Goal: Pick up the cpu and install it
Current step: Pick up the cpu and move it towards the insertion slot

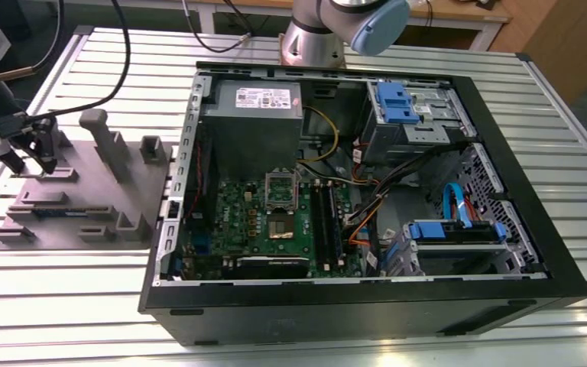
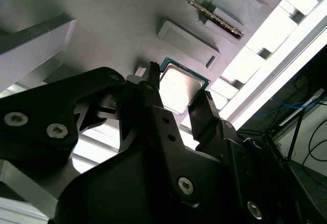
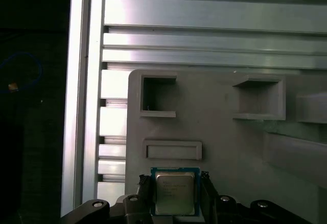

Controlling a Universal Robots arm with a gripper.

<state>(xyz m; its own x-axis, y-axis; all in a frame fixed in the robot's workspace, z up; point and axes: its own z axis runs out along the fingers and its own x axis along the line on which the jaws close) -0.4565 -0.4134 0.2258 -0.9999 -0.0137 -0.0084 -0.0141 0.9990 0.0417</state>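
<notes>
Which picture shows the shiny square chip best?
The first wrist view: the cpu faces the camera, whole top clear. The second wrist view shows it slanted, partly behind the gripper. In the exterior view the gripper stands over it.

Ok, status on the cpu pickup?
The gripper sits low, astride the cpu. It is held between the fingers, over the grey plate. No obstruction seen around it.
</notes>
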